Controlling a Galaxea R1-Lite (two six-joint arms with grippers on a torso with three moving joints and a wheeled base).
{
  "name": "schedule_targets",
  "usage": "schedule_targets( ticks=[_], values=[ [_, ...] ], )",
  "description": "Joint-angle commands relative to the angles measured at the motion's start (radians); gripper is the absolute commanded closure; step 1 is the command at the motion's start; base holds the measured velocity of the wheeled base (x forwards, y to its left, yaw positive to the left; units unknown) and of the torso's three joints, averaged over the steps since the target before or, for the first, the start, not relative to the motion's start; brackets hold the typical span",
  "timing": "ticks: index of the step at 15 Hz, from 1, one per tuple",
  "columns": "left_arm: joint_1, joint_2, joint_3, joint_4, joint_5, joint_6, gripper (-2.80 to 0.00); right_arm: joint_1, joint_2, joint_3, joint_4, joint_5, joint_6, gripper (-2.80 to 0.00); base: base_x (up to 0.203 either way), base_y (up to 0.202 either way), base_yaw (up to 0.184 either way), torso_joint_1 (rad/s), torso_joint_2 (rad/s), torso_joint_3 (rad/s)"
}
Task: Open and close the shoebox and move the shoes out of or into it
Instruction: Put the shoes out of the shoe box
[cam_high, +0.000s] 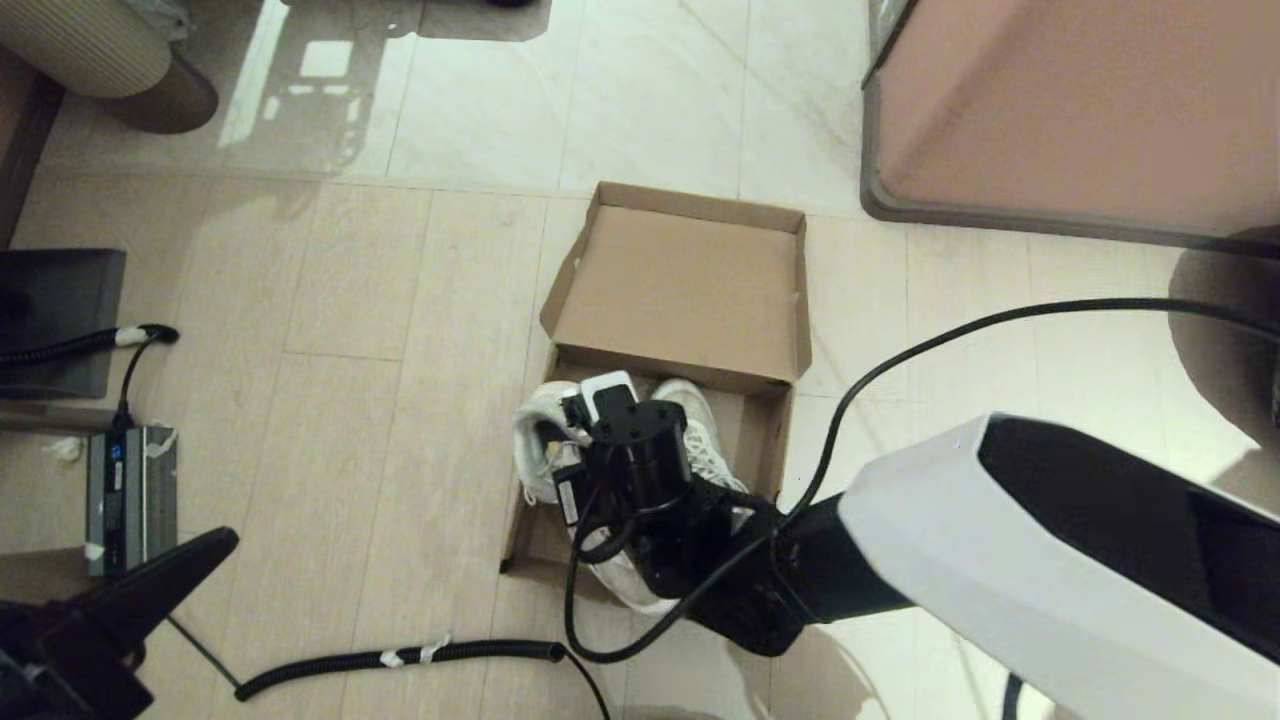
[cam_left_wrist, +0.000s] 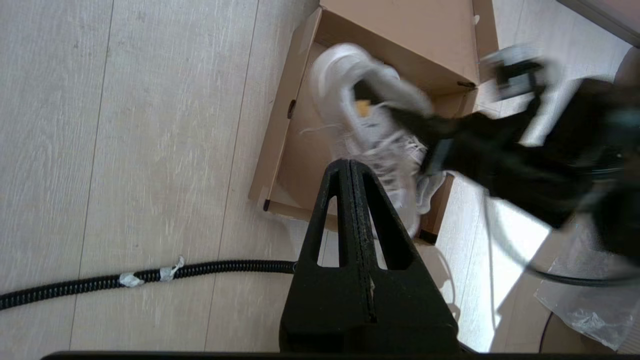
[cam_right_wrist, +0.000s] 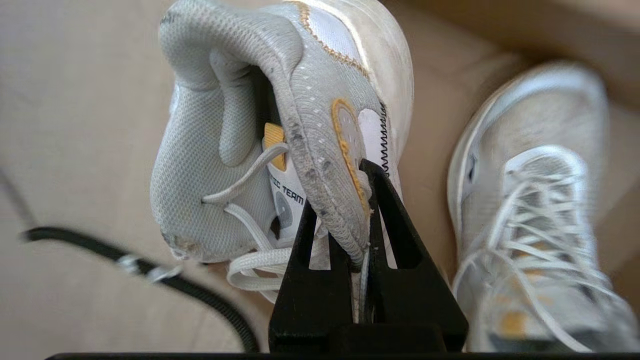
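The brown cardboard shoebox (cam_high: 770, 445) stands on the floor with its lid (cam_high: 685, 290) flipped back. My right gripper (cam_right_wrist: 341, 185) is shut on the collar edge of one white mesh shoe (cam_right_wrist: 215, 190), which hangs tilted over the box's left side (cam_high: 535, 440). The other shoe (cam_right_wrist: 535, 200) lies inside the box, laces up (cam_high: 705, 440). In the left wrist view the held shoe (cam_left_wrist: 350, 85) is blurred over the box (cam_left_wrist: 280, 150). My left gripper (cam_left_wrist: 350, 162) is shut with nothing in it, parked low at the left (cam_high: 215, 545).
A large pinkish-brown block with a dark rim (cam_high: 1080, 110) stands at the back right. A black corrugated cable (cam_high: 400, 657) lies on the floor in front of the box. A grey device (cam_high: 130, 495) and a dark panel (cam_high: 60, 320) sit at the left.
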Motion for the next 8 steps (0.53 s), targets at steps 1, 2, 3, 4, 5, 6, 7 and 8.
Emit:
schedule_targets(
  ticks=[1, 2, 3, 4, 5, 6, 7, 8],
  values=[
    [0.001, -0.017, 0.01, -0.003, -0.001, -0.002, 0.0, 0.017, -0.174, 0.07, 0.016, -0.01, 0.002, 0.0, 0.0, 0.0, 0.0, 0.0, 0.0, 0.0],
    [0.0, -0.028, 0.023, -0.003, -0.001, -0.002, 0.0, 0.012, -0.219, 0.086, 0.03, -0.025, 0.003, 0.0, 0.0, 0.0, 0.0, 0.0, 0.0, 0.0],
    [0.0, -0.039, 0.029, 0.005, -0.001, -0.001, 0.0, -0.002, -0.262, 0.103, 0.041, -0.041, 0.009, 0.0, 0.0, 0.0, 0.0, 0.0, 0.0, 0.0],
    [0.0, -0.049, 0.026, 0.024, 0.001, -0.001, 0.0, -0.03, -0.308, 0.126, 0.054, -0.051, 0.018, 0.0, 0.0, 0.0, 0.0, 0.0, 0.0, 0.0],
    [0.001, -0.062, 0.02, 0.047, 0.001, 0.0, 0.0, -0.073, -0.352, 0.16, 0.066, -0.055, 0.025, 0.0, 0.0, 0.0, 0.0, 0.0, 0.0, 0.0],
    [0.0, -0.069, 0.017, 0.059, 0.001, 0.0, 0.0, -0.123, -0.387, 0.193, 0.072, -0.057, 0.029, 0.0, 0.0, 0.0, 0.0, 0.0, 0.0, 0.0],
    [-0.001, -0.074, 0.017, 0.061, 0.001, 0.0, 0.0, -0.177, -0.42, 0.219, 0.075, -0.058, 0.03, 0.0, 0.0, 0.0, 0.0, 0.0, 0.0, 0.0],
    [-0.001, -0.075, 0.017, 0.061, 0.001, 0.0, 0.0, -0.233, -0.457, 0.247, 0.079, -0.057, 0.03, 0.0, 0.0, 0.0, 0.0, 0.0, 0.0, 0.0]
  ],
)
